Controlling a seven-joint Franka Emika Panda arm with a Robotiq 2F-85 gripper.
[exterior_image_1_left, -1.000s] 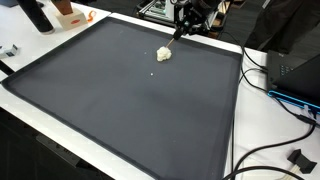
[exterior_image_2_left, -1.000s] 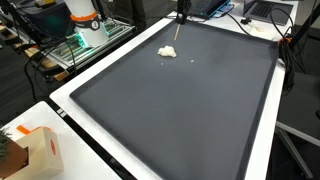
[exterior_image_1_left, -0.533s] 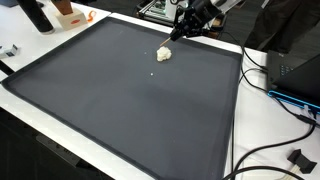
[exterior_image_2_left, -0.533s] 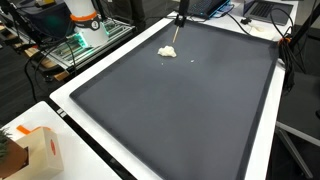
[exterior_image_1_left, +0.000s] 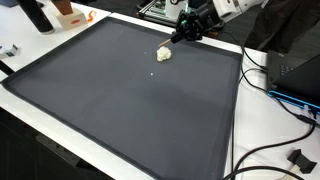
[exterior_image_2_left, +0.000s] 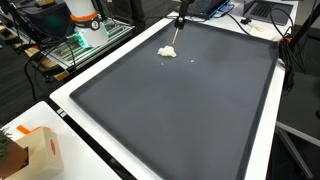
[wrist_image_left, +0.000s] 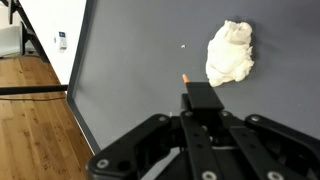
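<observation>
A white crumpled lump (exterior_image_1_left: 164, 54) lies on the dark grey mat (exterior_image_1_left: 120, 100) near its far edge. It shows in both exterior views (exterior_image_2_left: 167, 51) and at the upper right of the wrist view (wrist_image_left: 230, 53). My gripper (exterior_image_1_left: 184, 33) hangs just beside and above the lump, at the mat's far edge (exterior_image_2_left: 180, 16). It is shut on a thin light tan stick with an orange tip (wrist_image_left: 185, 77). The tip points down at the mat, close to the lump's left side in the wrist view, and looks apart from it.
The mat (exterior_image_2_left: 180, 110) has a dark grey rim. A tiny white crumb (wrist_image_left: 182, 45) lies near the lump. An orange-and-white object (exterior_image_2_left: 83, 14) and a green light (exterior_image_2_left: 70, 45) sit off the mat. Cables (exterior_image_1_left: 285, 95) and a box (exterior_image_2_left: 35, 150) lie past other edges.
The gripper has tilted and its body has swung to the right in an exterior view. The stick's tip stays near the lump. The lump has not moved.
</observation>
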